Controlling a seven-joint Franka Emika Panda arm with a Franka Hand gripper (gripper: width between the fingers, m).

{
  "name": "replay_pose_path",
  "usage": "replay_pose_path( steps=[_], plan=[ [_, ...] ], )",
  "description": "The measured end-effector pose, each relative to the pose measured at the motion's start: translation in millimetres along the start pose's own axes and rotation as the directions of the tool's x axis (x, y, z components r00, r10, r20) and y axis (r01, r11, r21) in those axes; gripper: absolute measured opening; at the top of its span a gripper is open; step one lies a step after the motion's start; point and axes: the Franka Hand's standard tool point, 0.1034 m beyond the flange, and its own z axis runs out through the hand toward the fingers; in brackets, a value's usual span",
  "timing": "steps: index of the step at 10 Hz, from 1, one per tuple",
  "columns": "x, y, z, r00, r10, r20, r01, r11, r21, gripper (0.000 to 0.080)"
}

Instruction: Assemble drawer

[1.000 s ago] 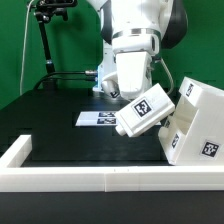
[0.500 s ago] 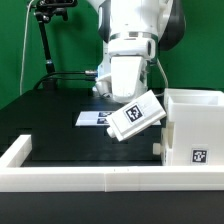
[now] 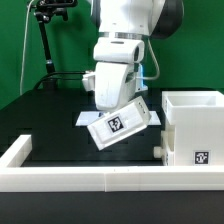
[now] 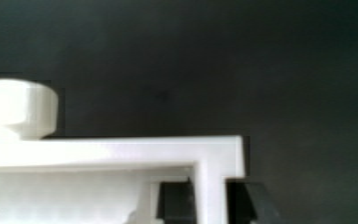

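My gripper [image 3: 127, 104] is shut on a side wall of a small white drawer tray [image 3: 119, 124] and holds it tilted above the black table, its marker tag facing the camera. In the wrist view the tray wall [image 4: 208, 190] sits between the two dark fingers [image 4: 178, 203], and the tray's round knob [image 4: 18, 108] stands out at the far end. The tall hollow white box [image 3: 194, 128] stands upright at the exterior view's right, open side up, with a tag on its front. The tray hangs just to its left, apart from it.
The marker board [image 3: 88, 118] lies on the table behind the held tray. A low white wall [image 3: 100, 180] edges the table's front and left. A small white part [image 3: 157, 148] shows at the box's lower left corner. A black camera stand [image 3: 45, 40] is at the back left.
The box went from tilted to standing upright a second ago. Since then my gripper has carried the tray toward the exterior view's left, turning it.
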Motion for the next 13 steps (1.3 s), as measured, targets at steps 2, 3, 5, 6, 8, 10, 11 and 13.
replay_pose_path(
  steps=[2, 3, 5, 6, 8, 10, 11, 13],
  plan=[
    [-10.4, -3.1, -0.6, 0.999, -0.005, 0.045, -0.001, 0.993, 0.119, 0.0044],
    [-10.7, 2.2, -1.5, 0.999, -0.029, 0.040, 0.024, 0.994, 0.108, 0.0044],
    [-10.1, 3.1, -0.5, 0.997, -0.075, 0.030, 0.072, 0.994, 0.088, 0.0044],
    [-12.2, 3.2, -0.2, 0.996, -0.080, 0.025, 0.077, 0.993, 0.089, 0.0044],
    [-32.7, 5.6, 2.0, 0.997, -0.072, -0.023, 0.074, 0.993, 0.096, 0.0044],
    [-51.7, 4.0, 10.0, 0.993, -0.101, -0.056, 0.106, 0.990, 0.097, 0.0044],
    [-56.0, -1.1, 18.6, 0.993, -0.102, -0.052, 0.108, 0.988, 0.111, 0.0044],
    [-61.7, -6.2, 29.0, 0.994, -0.093, -0.050, 0.098, 0.989, 0.111, 0.0044]
  ],
)
